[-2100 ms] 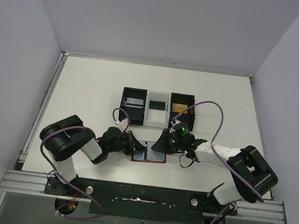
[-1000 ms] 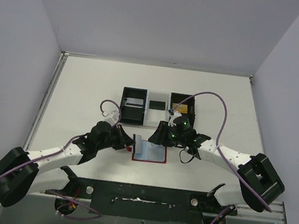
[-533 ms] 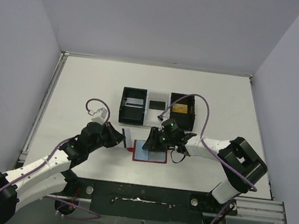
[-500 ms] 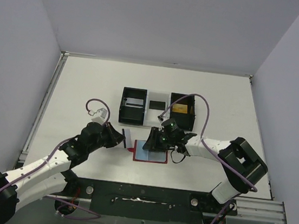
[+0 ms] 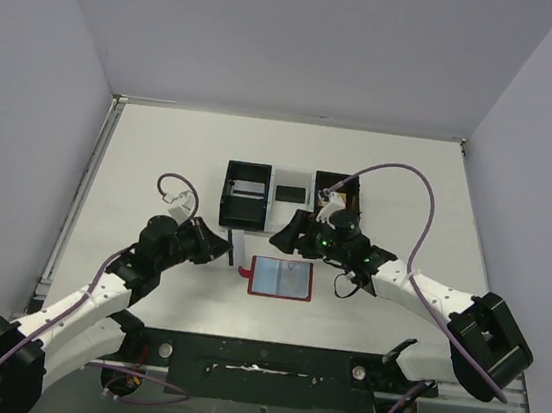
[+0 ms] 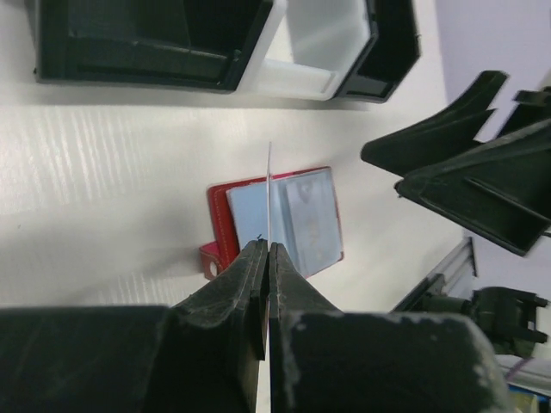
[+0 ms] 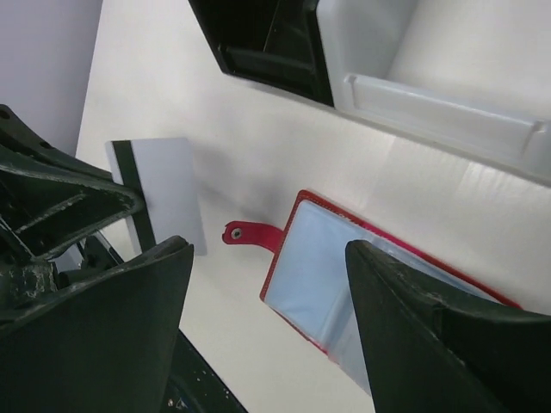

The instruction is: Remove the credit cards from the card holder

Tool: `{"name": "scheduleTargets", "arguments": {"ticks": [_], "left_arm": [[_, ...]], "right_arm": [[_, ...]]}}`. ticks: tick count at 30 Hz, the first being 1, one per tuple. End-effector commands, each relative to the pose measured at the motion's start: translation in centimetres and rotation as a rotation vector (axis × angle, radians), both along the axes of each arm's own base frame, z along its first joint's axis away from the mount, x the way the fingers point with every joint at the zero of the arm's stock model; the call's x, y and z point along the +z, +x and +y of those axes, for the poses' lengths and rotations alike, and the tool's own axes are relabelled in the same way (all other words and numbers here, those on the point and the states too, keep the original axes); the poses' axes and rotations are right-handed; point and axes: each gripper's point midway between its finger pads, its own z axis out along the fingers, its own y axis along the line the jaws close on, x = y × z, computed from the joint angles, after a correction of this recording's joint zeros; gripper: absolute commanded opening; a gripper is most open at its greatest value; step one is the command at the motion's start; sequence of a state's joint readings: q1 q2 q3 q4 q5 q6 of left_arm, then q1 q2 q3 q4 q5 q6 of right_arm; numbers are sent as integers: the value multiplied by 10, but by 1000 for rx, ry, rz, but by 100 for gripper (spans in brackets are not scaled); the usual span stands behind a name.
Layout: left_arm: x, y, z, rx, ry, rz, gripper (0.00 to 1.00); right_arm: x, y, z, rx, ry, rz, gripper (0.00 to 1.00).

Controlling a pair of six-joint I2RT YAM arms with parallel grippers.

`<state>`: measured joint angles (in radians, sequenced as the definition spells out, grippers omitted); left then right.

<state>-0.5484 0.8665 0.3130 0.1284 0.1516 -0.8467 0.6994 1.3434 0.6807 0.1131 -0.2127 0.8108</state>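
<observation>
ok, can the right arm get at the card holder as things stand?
Probably yes. The right gripper hangs open by the far edge of the opened card holder, with nothing between them. The left gripper, shut on a white card, sits off to the left side.

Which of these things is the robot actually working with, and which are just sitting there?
In the job: red card holder, lying open; white card, pinched in the left gripper; right gripper, open.
Just sitting: black-and-white tray, untouched.

left gripper (image 6: 268,251): jaws pinched together | right gripper (image 5: 290,235): jaws spread wide
</observation>
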Motion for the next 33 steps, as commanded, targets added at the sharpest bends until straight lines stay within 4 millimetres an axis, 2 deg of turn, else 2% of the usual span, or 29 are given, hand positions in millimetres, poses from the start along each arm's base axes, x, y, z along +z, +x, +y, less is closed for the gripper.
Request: {"name": "scheduleTargets", "arguments": {"ticks": [1,3,6,9,14,20,23,33], "left_arm": [[57,3,-13,-157,-200,-160,0],[69,-1,-12,-203,-268,-185,0],[83,-7,-15,-249,-329,-226,0],[87,-11,-18,-278,-368,-232,0],[100,-15,-22,-311,-438,-264,0],[109,-17,-23,-328,-468,-284,0],[116,-20,-24,-346,-490,-302,0],[115,-17,-28,-375,-473,-289,0]], "right_arm": [[40,17,-4,-24,183,-162,74],[53,15,-6,19,264,-213,76],[66,13,-8,61,354,-193,76],[85,4,1,141,418,-253,76],[100,-11,21,274,474,-281,74],[101,-23,41,355,518,-254,65],[102,-30,51,402,534,-246,57],[108,-35,56,443,561,-261,32]]}}
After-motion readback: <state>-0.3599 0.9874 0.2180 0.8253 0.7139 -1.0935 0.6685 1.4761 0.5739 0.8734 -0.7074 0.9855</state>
